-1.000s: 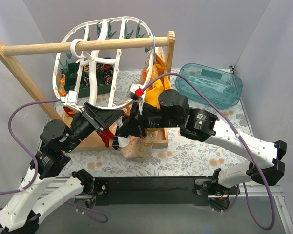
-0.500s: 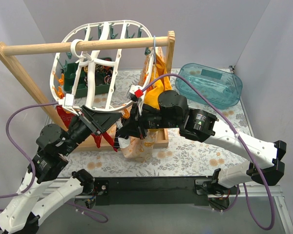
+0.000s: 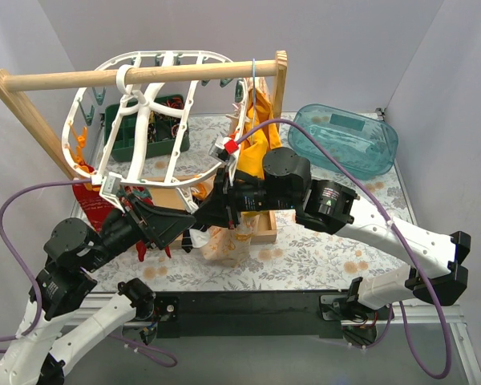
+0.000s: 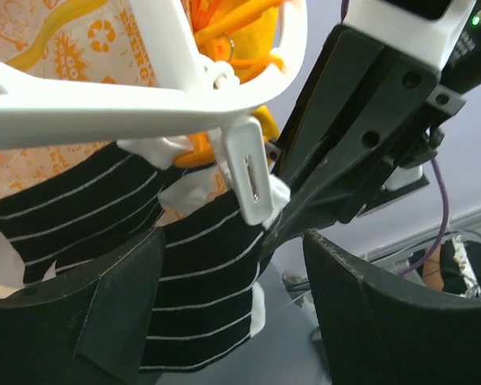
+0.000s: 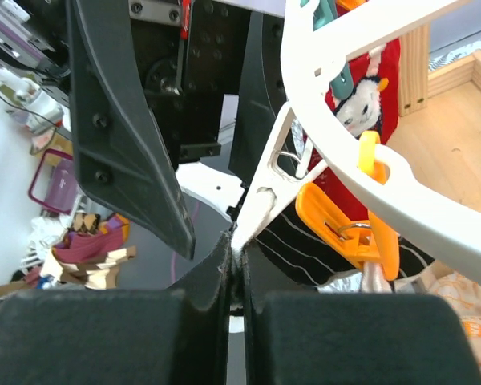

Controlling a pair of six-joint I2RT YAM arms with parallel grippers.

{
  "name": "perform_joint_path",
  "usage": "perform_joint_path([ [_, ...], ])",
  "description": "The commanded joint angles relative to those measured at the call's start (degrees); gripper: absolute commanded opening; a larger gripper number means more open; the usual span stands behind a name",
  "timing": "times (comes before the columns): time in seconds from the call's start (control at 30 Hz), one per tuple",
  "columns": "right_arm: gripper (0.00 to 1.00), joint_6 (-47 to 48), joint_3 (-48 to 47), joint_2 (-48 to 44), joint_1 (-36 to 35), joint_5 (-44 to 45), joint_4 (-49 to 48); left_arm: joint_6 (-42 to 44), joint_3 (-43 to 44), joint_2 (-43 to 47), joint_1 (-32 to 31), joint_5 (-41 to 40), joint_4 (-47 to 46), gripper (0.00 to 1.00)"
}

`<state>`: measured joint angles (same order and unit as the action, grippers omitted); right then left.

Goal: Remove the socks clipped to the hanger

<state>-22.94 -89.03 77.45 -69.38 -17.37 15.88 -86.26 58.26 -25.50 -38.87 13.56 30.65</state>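
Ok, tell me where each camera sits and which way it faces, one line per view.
Top external: above and behind the bases, looking down on the hanger hung from the wooden rail; both arms show.
Left wrist: close by the hanger's near rim, facing the striped sock between the fingers of the open left gripper.
Right wrist: looks along the right gripper, shut on a white peg; its fingers show.
Shared: both wrist views show that peg, the sock and the other gripper.
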Motion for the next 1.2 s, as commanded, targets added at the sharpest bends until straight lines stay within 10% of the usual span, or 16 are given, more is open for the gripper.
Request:
perform_joint_path([
  [0.0, 0.09, -5.3, -0.2, -1.5, 0.0, -1.3, -5.5, 4.5, 1.9, 0.8, -0.2, 4.2, 4.0, 0.68],
  [0.3, 0.16, -11.5, 0.4, -1.6, 0.3, -1.0, -9.5, 5.9, 0.5, 1.1, -0.2, 11.7, 3.1, 0.61],
  [0.63, 0.48, -14.5, -0.6, -0.2, 1.4, -3.1, -10.1, 5.4, 2.1, 0.4, -0.2, 13.0, 5.0, 0.07],
  [0.8, 0.66, -13.5, -4.6, 2.3, 1.5, -2.1, -6.5, 5.0, 2.2, 0.7, -0.2, 13.4, 6.2, 0.00],
  [1.17, 0.68, -7.4, -18.0, 9.0, 0.0, 12.6, 13.5, 5.7, 1.2, -0.2, -0.2, 16.7, 6.7, 0.00],
])
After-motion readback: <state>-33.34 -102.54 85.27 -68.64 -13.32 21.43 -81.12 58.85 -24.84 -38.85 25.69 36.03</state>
